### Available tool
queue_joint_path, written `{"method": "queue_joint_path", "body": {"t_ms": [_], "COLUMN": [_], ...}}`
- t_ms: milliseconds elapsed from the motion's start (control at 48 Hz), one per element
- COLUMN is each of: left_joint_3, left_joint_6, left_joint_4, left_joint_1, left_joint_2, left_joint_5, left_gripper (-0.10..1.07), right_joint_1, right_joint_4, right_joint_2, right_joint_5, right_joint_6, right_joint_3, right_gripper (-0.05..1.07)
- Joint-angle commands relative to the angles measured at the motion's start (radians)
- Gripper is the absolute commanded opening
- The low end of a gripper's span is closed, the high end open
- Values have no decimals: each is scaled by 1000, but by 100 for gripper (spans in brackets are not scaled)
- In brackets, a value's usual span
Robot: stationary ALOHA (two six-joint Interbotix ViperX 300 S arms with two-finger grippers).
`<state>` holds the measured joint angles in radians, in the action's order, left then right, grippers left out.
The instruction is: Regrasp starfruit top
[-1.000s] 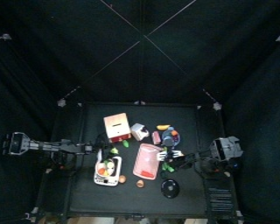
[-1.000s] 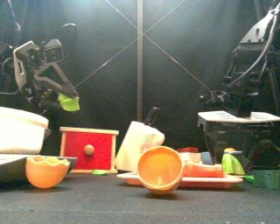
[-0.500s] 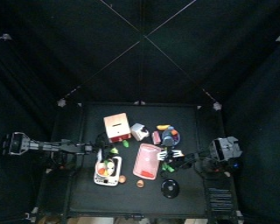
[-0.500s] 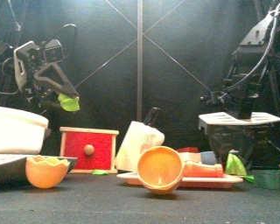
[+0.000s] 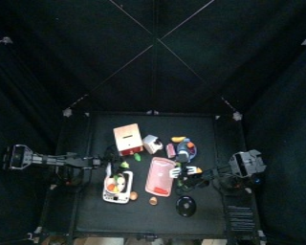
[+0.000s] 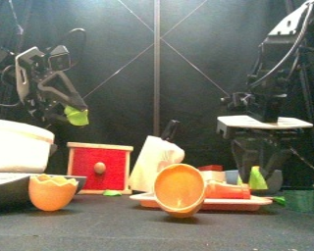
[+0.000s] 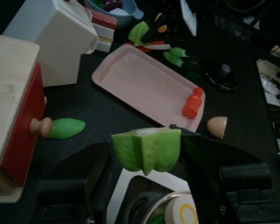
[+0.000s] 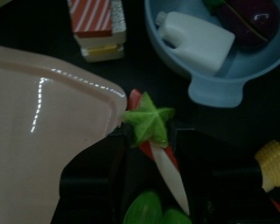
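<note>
Left end effector [image 7: 146,166] around starfruit piece [image 7: 146,149].

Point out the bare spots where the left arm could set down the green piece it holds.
The left gripper holds the starfruit piece. The pink tray is bare except for a red piece at one corner. Black tabletop between the tray and the red drawer box is free beside a green piece there. The blue bowl's surroundings look crowded.

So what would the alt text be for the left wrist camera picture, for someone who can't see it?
The left gripper holds a green starfruit above the black table. Below lie a pink tray, a red wooden box and a brown egg.
</note>
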<state>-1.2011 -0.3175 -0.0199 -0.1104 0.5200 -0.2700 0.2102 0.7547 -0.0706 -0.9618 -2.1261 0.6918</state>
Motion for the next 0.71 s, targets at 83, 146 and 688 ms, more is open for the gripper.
{"method": "queue_joint_path", "body": {"t_ms": [83, 146, 688], "left_joint_3": [12, 12, 12], "left_joint_6": [2, 2, 0], "left_joint_4": [-3, -3, -3], "left_joint_1": [2, 2, 2], "left_joint_2": [2, 2, 0], "left_joint_5": [-5, -5, -3], "left_gripper": [67, 67, 67], "right_joint_1": [31, 37, 44], "right_joint_4": [-3, -5, 110], "right_joint_2": [38, 40, 198], "right_joint_5": [-28, -32, -43], "right_joint_6": [2, 0, 9], "right_joint_3": [-41, -41, -60], "right_gripper": [71, 71, 71]}}
